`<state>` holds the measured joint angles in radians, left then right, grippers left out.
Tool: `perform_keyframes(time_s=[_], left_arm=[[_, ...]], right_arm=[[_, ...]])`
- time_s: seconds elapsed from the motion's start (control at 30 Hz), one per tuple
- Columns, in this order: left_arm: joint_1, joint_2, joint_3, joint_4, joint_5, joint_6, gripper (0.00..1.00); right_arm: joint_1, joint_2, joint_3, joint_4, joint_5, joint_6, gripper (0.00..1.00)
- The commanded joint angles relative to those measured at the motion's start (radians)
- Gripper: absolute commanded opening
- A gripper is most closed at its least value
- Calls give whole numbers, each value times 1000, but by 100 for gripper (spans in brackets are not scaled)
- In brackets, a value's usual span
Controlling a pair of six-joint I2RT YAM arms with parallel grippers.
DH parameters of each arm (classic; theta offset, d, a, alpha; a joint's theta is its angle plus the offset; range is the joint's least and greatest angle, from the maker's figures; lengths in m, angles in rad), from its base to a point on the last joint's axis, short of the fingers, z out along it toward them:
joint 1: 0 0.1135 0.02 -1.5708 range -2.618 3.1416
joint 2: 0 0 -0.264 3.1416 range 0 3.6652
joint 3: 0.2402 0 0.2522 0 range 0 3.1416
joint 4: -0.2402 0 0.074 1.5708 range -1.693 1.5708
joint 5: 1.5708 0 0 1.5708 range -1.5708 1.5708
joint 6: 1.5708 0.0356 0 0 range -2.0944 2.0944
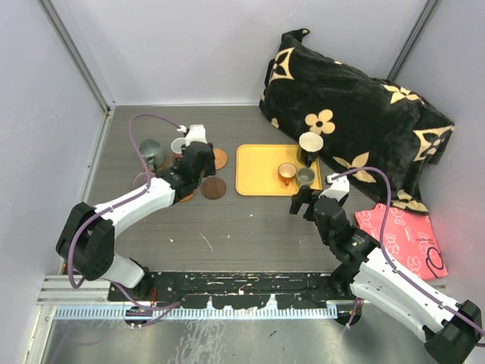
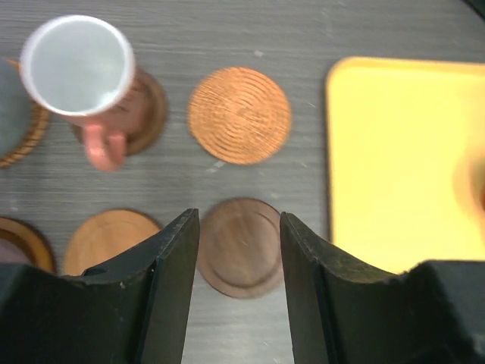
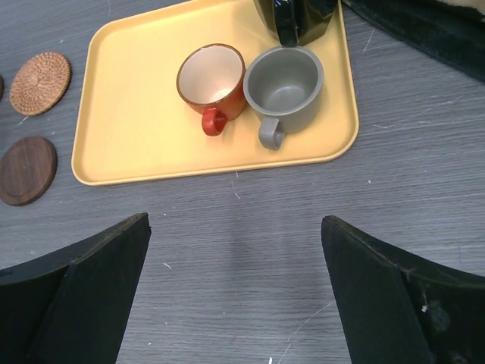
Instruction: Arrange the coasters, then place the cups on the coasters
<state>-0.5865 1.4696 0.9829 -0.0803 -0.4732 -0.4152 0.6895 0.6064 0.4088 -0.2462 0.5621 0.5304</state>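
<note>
My left gripper [image 2: 239, 227] [image 1: 198, 168] hangs open and empty above a dark brown coaster [image 2: 241, 250] [image 1: 213, 188] that lies flat on the table. Around it lie an orange woven coaster [image 2: 239, 115] and a light wooden coaster [image 2: 110, 241]. The copper-pink cup [image 2: 79, 68] [image 1: 179, 145] stands on a dark coaster [image 2: 148, 114]. The grey-green mug [image 1: 151, 154] stands to its left. My right gripper [image 3: 235, 227] [image 1: 305, 205] is wide open, empty, just in front of the yellow tray [image 3: 129, 114]. On the tray stand the tiny orange cup [image 3: 212, 80], the tiny grey cup [image 3: 284, 83] and the black cup [image 3: 295, 19] [image 1: 310, 144].
The yellow tray [image 1: 258, 178] sits at the table's middle. A black cushion with cream flowers [image 1: 356, 114] lies at the back right, touching the tray's far corner. A pink packet [image 1: 402, 239] lies at the right. Grey walls close in the left and back.
</note>
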Motion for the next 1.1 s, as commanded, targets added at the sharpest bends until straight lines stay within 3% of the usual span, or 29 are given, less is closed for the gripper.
perform_keyframes(time_s=[0.0, 0.23, 0.53, 1.07], left_arm=[[-114, 2, 22, 10, -31, -38, 47], [-283, 151, 133, 12, -43, -76, 47], [-404, 346, 284, 46, -29, -153, 47], [-473, 577, 534, 60, -35, -187, 47]], right_arm=[[-5, -14, 19, -6, 57, 20, 100], [-5, -53, 18, -58, 130, 60, 100], [-4, -111, 33, -156, 270, 133, 100], [-5, -159, 25, -199, 334, 177, 100]])
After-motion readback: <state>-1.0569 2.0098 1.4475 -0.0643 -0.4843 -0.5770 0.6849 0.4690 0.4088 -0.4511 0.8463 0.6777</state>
